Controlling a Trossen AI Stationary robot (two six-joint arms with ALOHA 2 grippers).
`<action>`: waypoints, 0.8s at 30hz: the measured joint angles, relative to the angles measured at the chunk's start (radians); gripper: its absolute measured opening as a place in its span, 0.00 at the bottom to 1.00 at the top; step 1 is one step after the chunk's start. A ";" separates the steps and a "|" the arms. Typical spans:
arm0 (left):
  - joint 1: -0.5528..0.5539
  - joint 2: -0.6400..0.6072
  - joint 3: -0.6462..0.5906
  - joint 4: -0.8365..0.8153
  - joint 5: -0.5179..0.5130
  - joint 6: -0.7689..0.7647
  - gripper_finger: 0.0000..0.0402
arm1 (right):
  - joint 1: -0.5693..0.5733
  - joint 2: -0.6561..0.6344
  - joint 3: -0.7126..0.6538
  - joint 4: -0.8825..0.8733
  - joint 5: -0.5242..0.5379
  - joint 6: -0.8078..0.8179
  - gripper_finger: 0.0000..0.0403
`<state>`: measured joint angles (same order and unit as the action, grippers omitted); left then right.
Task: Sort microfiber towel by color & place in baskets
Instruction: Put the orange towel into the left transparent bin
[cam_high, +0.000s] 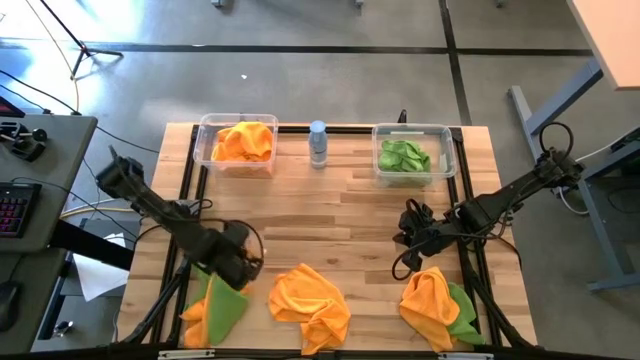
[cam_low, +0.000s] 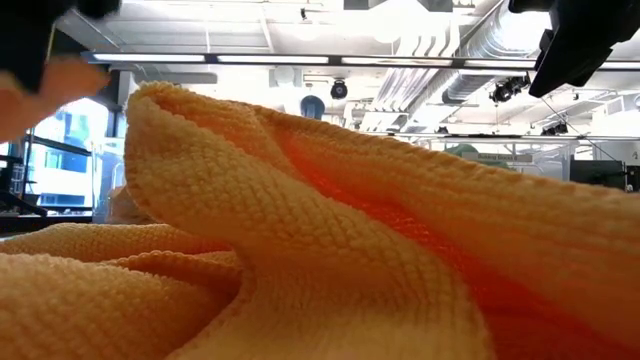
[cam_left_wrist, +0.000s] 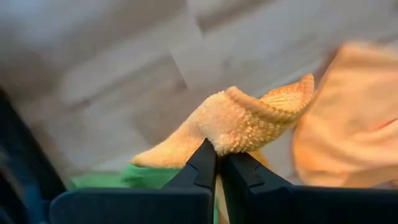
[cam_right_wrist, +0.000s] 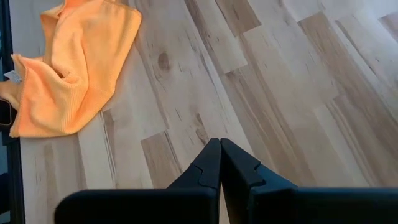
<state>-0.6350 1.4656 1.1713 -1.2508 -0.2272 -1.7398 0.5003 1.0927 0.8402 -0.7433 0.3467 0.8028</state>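
Orange and green microfiber towels lie in three heaps along the near edge of the table: an orange-and-green one at the left (cam_high: 212, 305), an orange one in the middle (cam_high: 310, 305) and an orange-and-green one at the right (cam_high: 437, 305). The middle heap fills the low view (cam_low: 300, 250). My left gripper (cam_high: 243, 268) is over the left heap, shut on an orange towel (cam_left_wrist: 242, 121); a green towel (cam_left_wrist: 118, 178) lies under it. My right gripper (cam_high: 408, 242) hovers shut (cam_right_wrist: 219, 144) over bare wood beside the right heap. The left basket (cam_high: 206, 150) holds orange towels, the right basket (cam_high: 445, 160) green ones. My left gripper pinches a bunched fold of the orange towel (cam_left_wrist: 231, 142) between its two fingers. The fold stands up past the fingertips with a curled edge (cam_left_wrist: 286, 102). The fingers come slanting down from the table's left side. More of the towel shows beside and below the gripper.
A small bottle with a blue cap (cam_high: 318, 143) stands at the far edge between the two baskets. Bare wood lies across the middle of the table (cam_high: 330, 220). Another orange towel (cam_right_wrist: 74, 68) shows in the right wrist view. A desk with a keyboard (cam_high: 15, 205) stands to the left.
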 joint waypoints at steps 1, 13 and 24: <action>-0.006 -0.014 0.029 -0.040 -0.033 -0.006 0.00 | 0.000 0.000 0.000 0.000 0.005 0.000 0.00; -0.028 -0.031 0.376 -0.321 -0.336 0.063 0.00 | 0.000 0.000 0.000 0.000 0.025 -0.026 0.00; -0.027 -0.030 0.473 -0.285 -0.487 0.175 0.00 | 0.000 0.000 0.000 0.000 0.026 -0.050 0.00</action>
<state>-0.6621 1.4357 1.6444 -1.5355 -0.7146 -1.5647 0.5003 1.0927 0.8402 -0.7433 0.3725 0.7532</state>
